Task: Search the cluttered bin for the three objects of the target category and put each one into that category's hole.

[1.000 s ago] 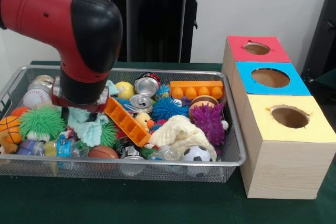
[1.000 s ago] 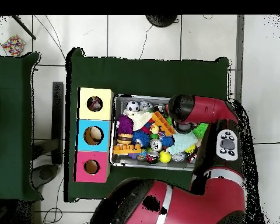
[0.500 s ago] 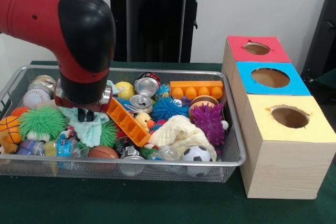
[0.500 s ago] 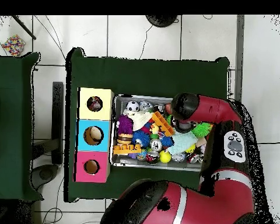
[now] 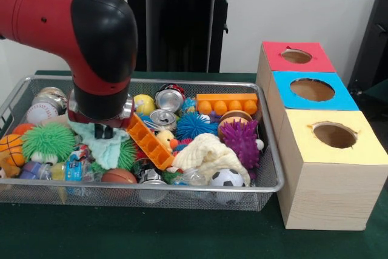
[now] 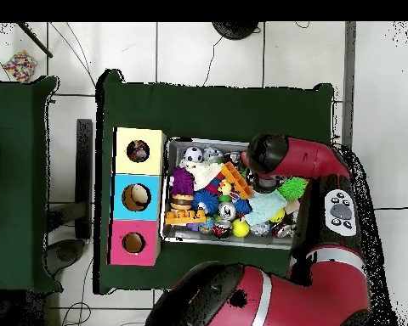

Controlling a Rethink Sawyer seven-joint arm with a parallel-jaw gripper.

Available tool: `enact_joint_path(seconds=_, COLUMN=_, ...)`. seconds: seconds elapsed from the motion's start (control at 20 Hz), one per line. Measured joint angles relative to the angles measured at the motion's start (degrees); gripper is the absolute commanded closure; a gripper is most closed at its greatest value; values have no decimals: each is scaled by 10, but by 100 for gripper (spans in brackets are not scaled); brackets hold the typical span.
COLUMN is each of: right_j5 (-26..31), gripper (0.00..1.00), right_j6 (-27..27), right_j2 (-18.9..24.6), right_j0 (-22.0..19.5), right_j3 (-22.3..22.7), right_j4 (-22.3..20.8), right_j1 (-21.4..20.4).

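A wire mesh bin (image 5: 182,187) on the green table holds mixed clutter. My gripper (image 5: 103,131) is down in the bin's left half, its tip touching a mint-green cloth (image 5: 106,148). The bulky red and black wrist (image 5: 100,59) hides most of the tip. A cream cloth (image 5: 209,153) lies right of centre. In the overhead view the wrist (image 6: 267,157) covers the gripper, and the mint-green cloth (image 6: 267,206) shows beside it. Three boxes with round holes stand in a row: yellow (image 5: 333,134), blue (image 5: 312,89), red (image 5: 296,56).
Around the cloth lie an orange ridged block (image 5: 147,141), a green spiky ball (image 5: 47,139), a football (image 5: 118,176) and a baseball (image 5: 41,113). Further right sit crushed cans (image 5: 170,97), a blue spiky ball (image 5: 194,125), a purple spiky ball (image 5: 241,139) and a soccer ball (image 5: 226,178).
The wrist kept its height over the mint-green cloth and shifted slightly right. The cloth's top edge now sits bunched against the gripper.
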Motion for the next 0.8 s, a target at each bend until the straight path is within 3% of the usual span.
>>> enact_joint_path(seconds=0.35, right_j5=5, gripper=100, right_j6=0, right_j2=0, right_j0=16, right_j3=22, right_j4=5, right_j1=-38)
enact_joint_path(seconds=0.8, right_j5=5, gripper=100, right_j6=0, right_j2=-1, right_j0=52, right_j3=86, right_j4=58, right_j1=-131)
